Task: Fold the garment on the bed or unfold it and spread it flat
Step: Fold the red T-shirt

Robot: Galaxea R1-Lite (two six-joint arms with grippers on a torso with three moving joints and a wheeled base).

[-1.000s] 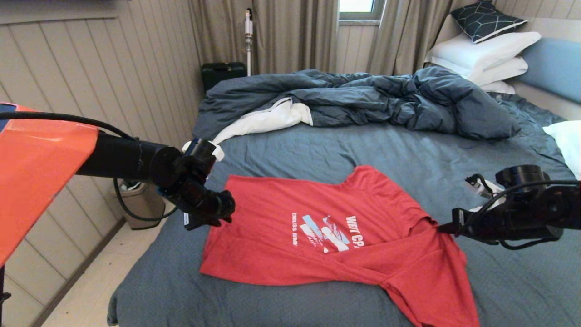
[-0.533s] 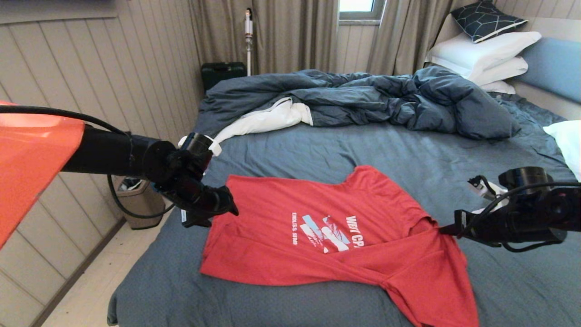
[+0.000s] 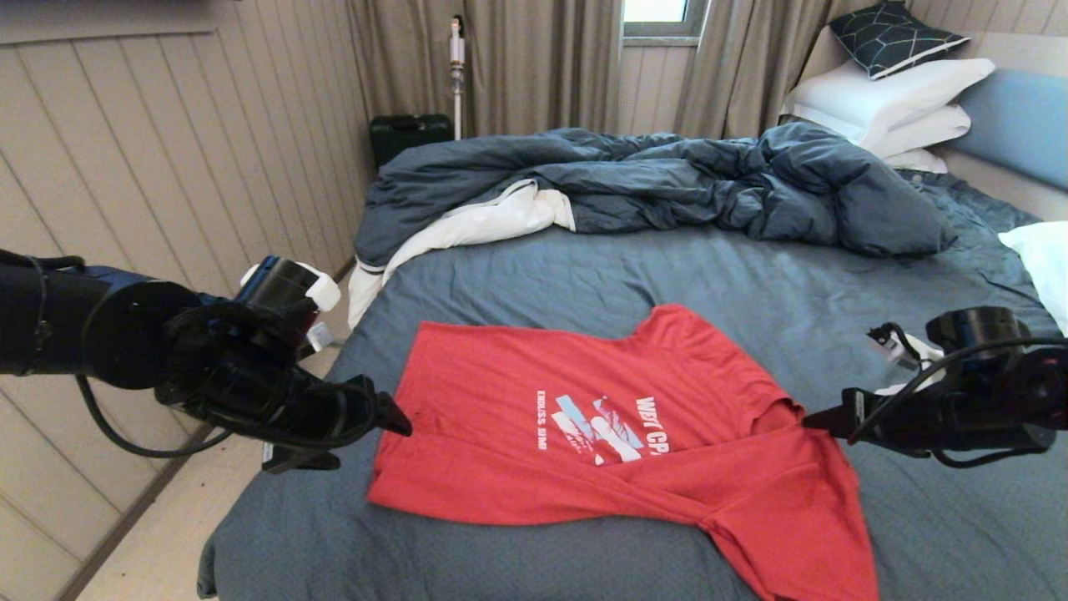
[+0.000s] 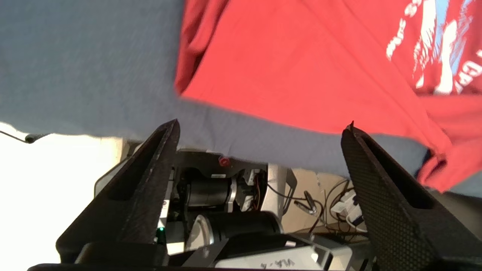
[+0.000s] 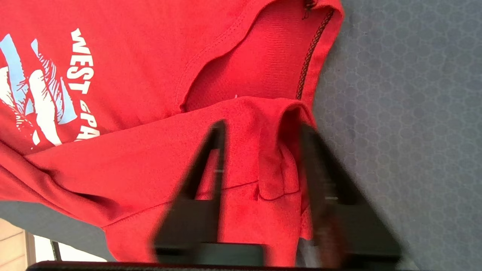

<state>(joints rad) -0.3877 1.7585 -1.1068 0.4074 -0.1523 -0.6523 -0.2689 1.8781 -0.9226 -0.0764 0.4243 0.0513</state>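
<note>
Garment [image 3: 584, 434]: lying print-up on the bed [image 3: 751, 275], long axis running across it; collar pointing to the robot's right, hem to its left
Left claw [image 3: 400, 421]: hovering just off the hem corner, spread wide, holding nothing
Right claw [image 3: 813, 416]: sitting partly parted astride a collar fold

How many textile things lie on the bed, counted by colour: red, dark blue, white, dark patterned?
Red: 1, the garment
Dark blue: 1, the duvet
White: 4, three stacked pillows, one pillow at the right edge
Dark patterned: 1, the cushion
Total: 7
</note>
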